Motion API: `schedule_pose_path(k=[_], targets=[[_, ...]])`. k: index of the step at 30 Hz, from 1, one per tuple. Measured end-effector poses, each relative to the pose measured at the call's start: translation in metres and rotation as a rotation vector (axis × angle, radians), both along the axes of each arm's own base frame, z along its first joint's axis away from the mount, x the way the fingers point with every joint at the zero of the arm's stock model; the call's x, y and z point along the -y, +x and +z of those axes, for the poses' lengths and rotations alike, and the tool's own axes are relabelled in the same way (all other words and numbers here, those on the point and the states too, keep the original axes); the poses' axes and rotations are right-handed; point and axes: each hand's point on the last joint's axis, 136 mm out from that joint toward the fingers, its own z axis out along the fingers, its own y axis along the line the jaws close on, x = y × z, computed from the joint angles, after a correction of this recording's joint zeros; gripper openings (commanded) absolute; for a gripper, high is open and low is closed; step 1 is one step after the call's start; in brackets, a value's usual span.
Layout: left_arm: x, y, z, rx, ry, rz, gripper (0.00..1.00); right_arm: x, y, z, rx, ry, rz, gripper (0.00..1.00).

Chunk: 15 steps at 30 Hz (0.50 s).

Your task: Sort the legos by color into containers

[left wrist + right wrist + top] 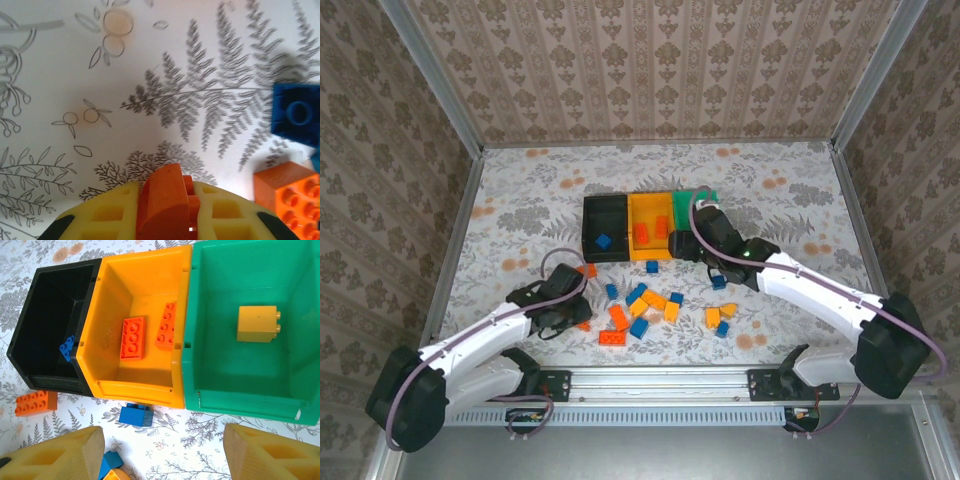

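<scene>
Your left gripper [568,298], toward the table's near-left edge, is clamped on a small red-orange studded plastic brick [167,200], pinched by its sides for carrying to the orange plastic bin [145,270], which holds two like it. Your right gripper [162,460] hangs empty, jaws apart, at the near rim of the green plastic bin [300,365], where a yellow-orange brick [257,324] lies; loose bricks [650,305] await near the table's near edge
</scene>
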Motion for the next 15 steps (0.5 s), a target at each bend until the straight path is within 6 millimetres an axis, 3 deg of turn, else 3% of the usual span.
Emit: schedule_pose_path(k=[3,7,9,15], targets=[[0.016,0.022,0.033,0.067,-0.020,-0.040,0.05,0.006,-0.004,0.001,0.006,0.005,-0.012,0.66],[0.055,0.074,0.093,0.210,-0.062,-0.107,0.04,0.013,-0.008,-0.002,0.008,0.000,-0.029,0.66],[0.074,0.099,0.113,0.265,-0.073,-0.136,0.05,0.016,-0.010,-0.005,0.002,-0.002,-0.038,0.66],[0.136,0.168,0.136,0.353,-0.060,-0.237,0.04,0.033,-0.020,-0.020,-0.030,-0.030,-0.076,0.66]])
